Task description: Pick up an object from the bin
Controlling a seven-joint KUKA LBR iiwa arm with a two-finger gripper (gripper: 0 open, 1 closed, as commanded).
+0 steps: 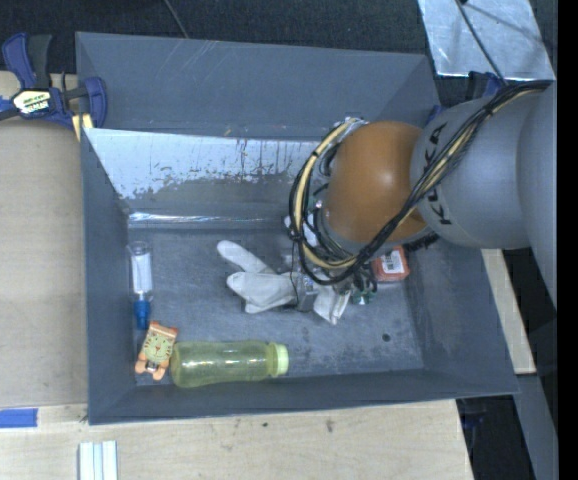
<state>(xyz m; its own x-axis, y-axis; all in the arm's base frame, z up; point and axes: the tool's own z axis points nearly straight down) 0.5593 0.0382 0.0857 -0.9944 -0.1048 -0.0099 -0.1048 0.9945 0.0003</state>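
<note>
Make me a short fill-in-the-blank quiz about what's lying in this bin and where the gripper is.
1. The gripper is down at the right end of the ____ glove in the middle of the bin.
2. The yellow-green bottle lies on its ____ by the lower wall.
3. The clear tube by the left wall has a ____ cap.

Missing words: white; side; blue.

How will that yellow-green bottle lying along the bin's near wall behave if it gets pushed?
The yellow-green bottle lies on its side and looks round, so it would probably roll. It looks like see-through plastic, likely light and maybe slippery.
</note>
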